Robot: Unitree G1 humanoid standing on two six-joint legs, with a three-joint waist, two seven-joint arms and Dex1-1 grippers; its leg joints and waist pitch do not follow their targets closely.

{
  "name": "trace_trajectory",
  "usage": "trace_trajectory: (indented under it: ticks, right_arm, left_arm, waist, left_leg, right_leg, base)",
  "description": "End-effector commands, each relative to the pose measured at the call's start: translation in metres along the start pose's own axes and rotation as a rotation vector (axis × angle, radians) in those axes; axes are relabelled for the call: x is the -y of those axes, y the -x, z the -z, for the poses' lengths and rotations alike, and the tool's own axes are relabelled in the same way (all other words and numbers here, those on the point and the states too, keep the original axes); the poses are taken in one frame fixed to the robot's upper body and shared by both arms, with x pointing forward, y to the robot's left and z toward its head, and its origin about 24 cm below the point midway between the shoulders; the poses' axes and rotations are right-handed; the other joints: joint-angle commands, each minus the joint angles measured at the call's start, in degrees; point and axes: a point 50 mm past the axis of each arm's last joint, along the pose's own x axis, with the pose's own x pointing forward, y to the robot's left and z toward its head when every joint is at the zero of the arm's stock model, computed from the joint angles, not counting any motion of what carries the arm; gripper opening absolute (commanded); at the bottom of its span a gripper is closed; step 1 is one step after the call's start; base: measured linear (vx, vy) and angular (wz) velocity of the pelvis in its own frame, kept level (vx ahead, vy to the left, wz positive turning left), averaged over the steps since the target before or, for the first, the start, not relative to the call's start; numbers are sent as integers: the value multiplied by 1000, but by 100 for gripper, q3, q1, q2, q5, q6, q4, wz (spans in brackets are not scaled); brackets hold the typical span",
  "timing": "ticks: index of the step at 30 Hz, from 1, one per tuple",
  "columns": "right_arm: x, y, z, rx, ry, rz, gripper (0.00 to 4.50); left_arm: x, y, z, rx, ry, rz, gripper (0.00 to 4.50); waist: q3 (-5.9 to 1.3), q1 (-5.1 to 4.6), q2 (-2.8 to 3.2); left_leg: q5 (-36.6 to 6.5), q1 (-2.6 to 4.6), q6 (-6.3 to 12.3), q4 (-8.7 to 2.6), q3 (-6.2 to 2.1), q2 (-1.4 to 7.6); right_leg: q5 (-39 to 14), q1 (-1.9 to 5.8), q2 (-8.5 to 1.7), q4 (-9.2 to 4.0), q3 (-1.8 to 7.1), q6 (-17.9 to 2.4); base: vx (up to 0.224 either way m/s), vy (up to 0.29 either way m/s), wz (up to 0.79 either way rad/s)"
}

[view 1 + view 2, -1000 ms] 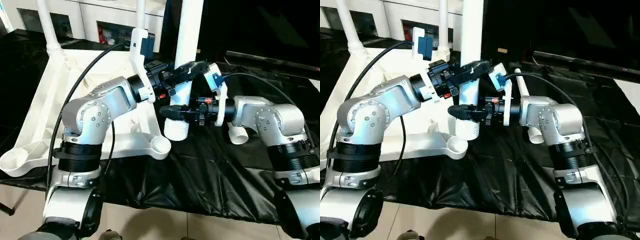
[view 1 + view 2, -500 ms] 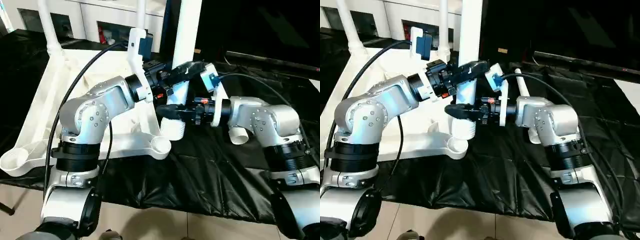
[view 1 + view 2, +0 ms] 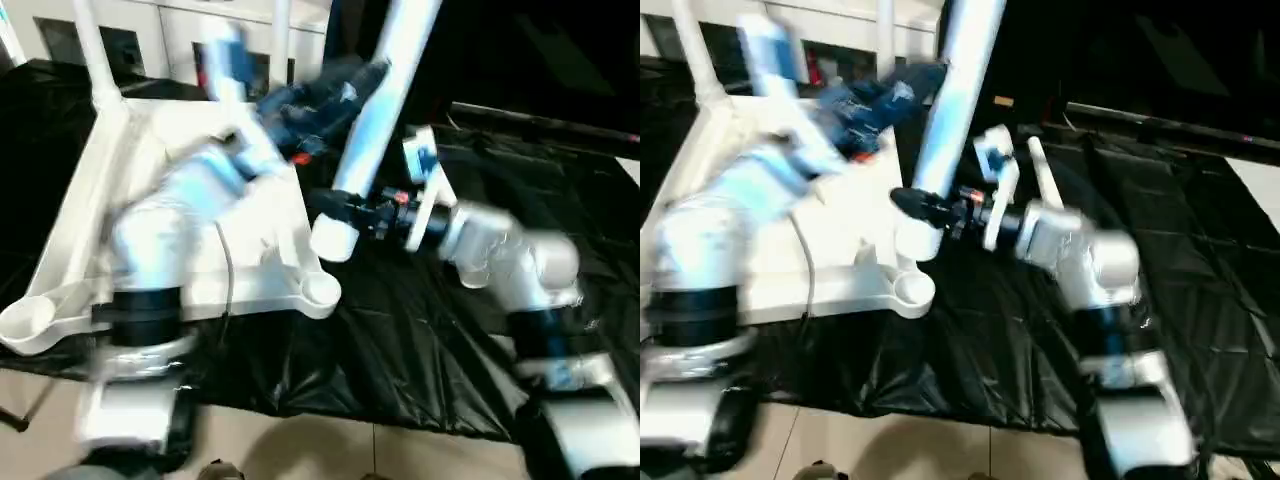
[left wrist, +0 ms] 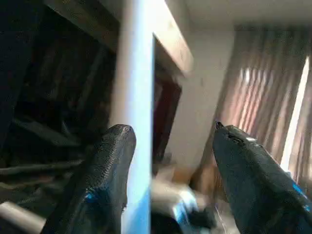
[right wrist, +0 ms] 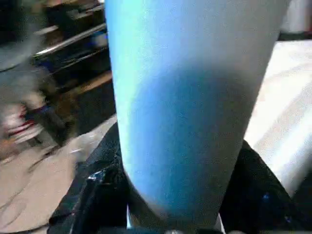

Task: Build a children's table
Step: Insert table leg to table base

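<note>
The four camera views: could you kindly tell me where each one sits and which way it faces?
Left eye view: on the head, facing forward and down at the white rectangular plastic table top; both silver forearms show.
Right eye view: same scene, slightly rightward.
Left wrist view: on the left wrist, along the open left tool, beside the long white tubular plastic leg.
Right wrist view: on the right wrist, right tool clamping that leg.
All four share the leg.

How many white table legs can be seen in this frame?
4. Two legs stand in the tabletop's far sockets, one tilted leg is in the right gripper, and one lies on the black cover.
</note>
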Motion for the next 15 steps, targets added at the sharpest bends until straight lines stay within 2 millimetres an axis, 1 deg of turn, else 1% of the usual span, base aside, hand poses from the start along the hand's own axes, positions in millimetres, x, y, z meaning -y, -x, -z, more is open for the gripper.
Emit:
trace_trajectory:
  ticks: [1, 2, 3, 4, 5, 6, 7, 8, 9, 10, 11, 12, 14, 15]
  right_arm:
    - [12, 5, 5, -9, 125, 149, 193]
    - [13, 6, 12, -21, 156, 167, 193]
    - [15, 7, 16, -10, 163, 191, 193]
    - [16, 7, 17, 0, 161, 206, 193]
    - [16, 8, 21, 14, 142, 222, 193]
    - [16, 8, 23, 23, 127, 233, 193]
    - [16, 9, 26, 26, 128, 251, 193]
    - [16, 9, 29, 21, 125, 265, 193]
    - [16, 9, 32, 14, 132, 278, 193]
    - [17, 10, 34, 9, 139, 286, 193]
    - [17, 10, 37, -5, 157, 306, 193]
    - [17, 10, 38, -7, 159, 308, 193]
    - [16, 9, 40, -5, 160, 315, 193]
    - [15, 8, 43, -9, 183, 315, 193]
  left_arm:
    - [-2, 13, 25, -197, -87, 32, 294]
    - [-6, 24, 37, -301, -117, 31, 294]
    - [-9, 35, 48, -384, -140, 34, 294]
    - [-11, 39, 52, -414, -152, 37, 294]
    - [-13, 49, 62, -495, -179, 44, 294]
    - [-15, 57, 69, -553, -196, 52, 294]
    - [-16, 68, 78, -627, -184, 74, 294]
    - [-17, 79, 87, -704, -188, 91, 294]
    - [-18, 88, 93, -761, -188, 106, 294]
    - [-19, 91, 96, -784, -181, 106, 294]
    - [-21, 102, 103, -850, -163, 108, 294]
    - [-21, 104, 104, -859, -163, 107, 294]
    - [-27, 110, 108, -905, -182, 80, 294]
    - [-33, 116, 110, -943, -214, 58, 276]
  waist:
    - [-439, 2, 111]
    - [-404, -25, 109]
    - [-418, -29, 131]
    - [-419, -25, 141]
    - [-429, -41, 157]
    - [-436, -31, 163]
    - [-436, -28, 167]
    - [-438, -34, 192]
    - [-429, -38, 187]
    - [-428, -44, 208]
    - [-425, -30, 219]
    - [-423, -45, 220]
    - [-420, -41, 223]
    - [-411, -39, 230]
  left_leg:
    - [-427, 75, -242, -381, 115, 12]
    - [-579, 62, -289, -407, 124, 13]
    - [-692, 84, -338, -416, 115, 22]
    - [-701, 90, -356, -423, 114, 22]
    - [-673, 91, -393, -425, 110, 23]
    - [-644, 108, -375, -425, 114, 24]
    - [-638, 103, -366, -433, 107, 24]
    - [-664, 98, -383, -441, 99, 20]
    - [-731, 100, -390, -446, 100, 17]
    - [-761, 104, -411, -449, 104, 18]
    - [-787, 123, -436, -444, 109, 23]
    - [-818, 105, -463, -455, 110, 14]
    - [-903, 113, -458, -453, 111, 21]
    - [-981, 109, -463, -459, 107, 21]
  right_leg:
    - [-286, 320, -261, -360, 112, -1078]
    - [-610, 289, -255, -402, 118, -909]
    - [-798, 284, -264, -404, 126, -790]
    - [-789, 282, -266, -406, 131, -773]
    - [-636, 286, -256, -385, 132, -808]
    - [-467, 271, -250, -376, 132, -857]
    - [-405, 275, -248, -367, 130, -880]
    - [-331, 278, -247, -351, 123, -908]
    - [-357, 272, -249, -360, 126, -902]
    - [-342, 274, -248, -347, 131, -918]
    - [-324, 253, -254, -356, 131, -950]
    - [-327, 275, -248, -348, 135, -961]
    - [-369, 269, -259, -355, 141, -997]
    - [-467, 263, -265, -368, 142, -993]
  base:
    - [0, 0, 0]
    - [0, 0, 0]
    - [0, 0, 0]
    - [0, 0, 0]
    - [0, 0, 0]
    - [0, 0, 0]
    - [0, 0, 0]
    - [0, 0, 0]
    - [0, 0, 0]
    - [0, 0, 0]
    - [0, 0, 0]
    - [0, 0, 0]
    - [0, 0, 0]
    - [0, 0, 0]
